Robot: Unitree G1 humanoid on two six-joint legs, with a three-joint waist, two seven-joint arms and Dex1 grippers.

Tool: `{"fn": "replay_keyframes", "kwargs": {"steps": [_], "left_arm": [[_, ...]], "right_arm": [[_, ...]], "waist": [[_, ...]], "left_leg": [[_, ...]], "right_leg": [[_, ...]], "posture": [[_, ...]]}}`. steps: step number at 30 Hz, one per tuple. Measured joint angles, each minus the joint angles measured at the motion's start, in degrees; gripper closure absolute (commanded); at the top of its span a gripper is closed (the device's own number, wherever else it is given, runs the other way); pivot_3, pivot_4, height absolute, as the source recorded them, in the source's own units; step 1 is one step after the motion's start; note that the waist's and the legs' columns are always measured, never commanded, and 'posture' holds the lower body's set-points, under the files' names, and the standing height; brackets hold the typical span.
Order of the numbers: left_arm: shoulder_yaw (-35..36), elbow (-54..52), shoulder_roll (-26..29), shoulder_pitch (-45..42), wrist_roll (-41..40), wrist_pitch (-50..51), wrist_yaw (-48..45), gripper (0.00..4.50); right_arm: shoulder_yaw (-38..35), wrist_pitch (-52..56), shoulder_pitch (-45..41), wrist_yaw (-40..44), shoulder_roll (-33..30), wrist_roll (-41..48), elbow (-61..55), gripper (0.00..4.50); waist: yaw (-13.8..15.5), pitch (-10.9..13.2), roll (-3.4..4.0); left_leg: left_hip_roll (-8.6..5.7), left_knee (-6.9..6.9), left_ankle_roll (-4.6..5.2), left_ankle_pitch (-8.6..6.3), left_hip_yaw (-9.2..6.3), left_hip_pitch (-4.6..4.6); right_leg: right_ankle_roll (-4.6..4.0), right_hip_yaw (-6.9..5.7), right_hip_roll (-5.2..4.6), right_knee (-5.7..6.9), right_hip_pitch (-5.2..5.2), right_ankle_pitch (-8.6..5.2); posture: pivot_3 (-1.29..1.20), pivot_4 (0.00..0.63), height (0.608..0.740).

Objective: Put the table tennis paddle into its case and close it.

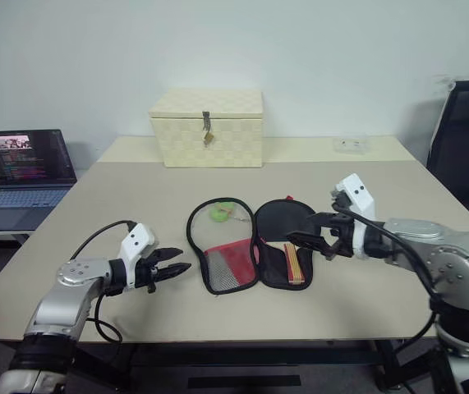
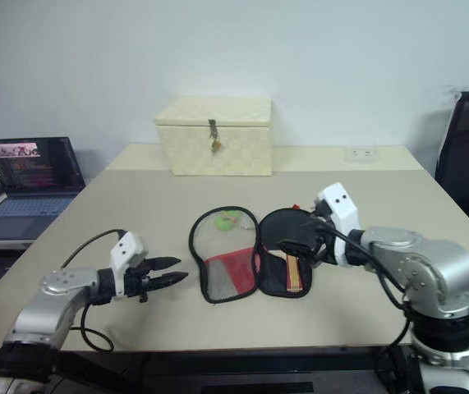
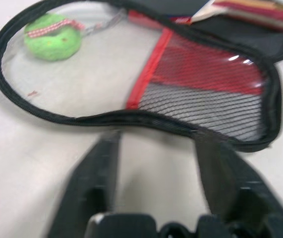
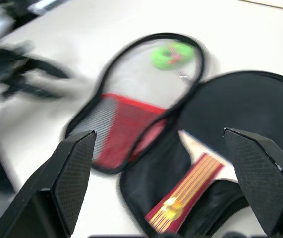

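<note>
Paddle (image 1: pixel 287 234): lies inside the open right half of the case (image 1: pixel 250 243), black face toward the table's far edge, striped handle toward the near edge. Case is spread flat like a book near the middle of the table (image 1: pixel 94 205), nearer the front edge; its left half carries a red mesh pocket (image 1: pixel 227 264) and a green ball (image 1: pixel 222 213).

Handling, by judgement: paddle stiff, light, flat, not fragile; it looks seated and needs no further grip. Case soft and floppy, so a lid half will sag when lifted. Best hold is the zip-edged rim of the left half, on its outer curve, to fold it over the paddle; the zip pull will be small and fiddly.

Left gripper (image 1: pixel 173 272): just beside the case's left rim, apart from it, empty, fingers a little parted.
Right gripper (image 1: pixel 310 240): raised over the paddle half, jaws spread wide, empty.

Views compared: left wrist view gives the mesh weave and the black rim close up. Right wrist view gives the handle's wood-and-red stripes. Head views add a cream box (image 1: pixel 208 127) at the far edge, a laptop (image 1: pixel 24 176) off the left side, and a chair (image 1: pixel 467 139) on the right.
</note>
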Motion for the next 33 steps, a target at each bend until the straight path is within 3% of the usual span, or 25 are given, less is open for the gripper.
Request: {"fn": "replay_keyframes", "kwargs": {"steps": [3,4,17,25,33], "left_arm": [[-2.13,7.1,-0.23,-3.29,3.59,-2.63,0.35,4.33],[-2.92,9.64,-0.61,-4.54,4.68,-3.64,0.63,4.47],[-6.18,32.36,-12.82,-19.01,11.41,-14.15,4.96,4.47],[-8.63,34.56,-21.96,-24.08,11.89,-14.47,1.01,4.47],[-8.89,32.32,-26.43,-33.91,11.18,-13.29,-3.81,4.47]], "right_arm": [[-0.19,-2.59,0.26,2.84,-3.55,1.3,-0.54,0.0],[-0.09,-3.29,0.49,2.93,-3.74,1.46,-0.53,0.0],[1.34,-6.94,2.31,2.74,-4.85,1.52,0.14,0.0],[1.2,-7.61,4.05,2.64,-6.67,1.58,0.16,0.0],[-1.31,-7.82,5.11,2.59,-8.82,1.63,0.76,0.0]], "waist": [[-0.08,0.0,-0.01],[-0.07,0.0,-0.01],[3.08,-0.02,-0.02],[3.18,-0.01,-0.07],[2.48,0.01,-0.09]], "left_leg": [[0.0,0.01,0.0,0.0,0.02,0.0],[-0.01,0.01,0.0,0.0,0.03,0.0],[-0.24,0.34,0.04,0.03,-0.05,0.0],[-0.27,0.5,0.05,0.02,-0.01,-0.3],[-0.28,0.5,0.05,0.01,0.01,-0.33]], "right_leg": [[0.0,0.0,0.02,-0.01,0.01,0.0],[0.0,0.01,0.01,-0.01,0.01,0.0],[0.13,-0.25,-0.02,0.0,0.33,0.06],[0.23,-0.24,-0.03,-0.06,0.18,0.11],[0.22,-0.25,0.01,-0.06,0.17,0.1]], "posture": [[0.0,0.15,0.74],[0.0,0.15,0.74],[0.0,0.15,0.74],[0.0,0.15,0.74],[0.0,0.15,0.74]]}}
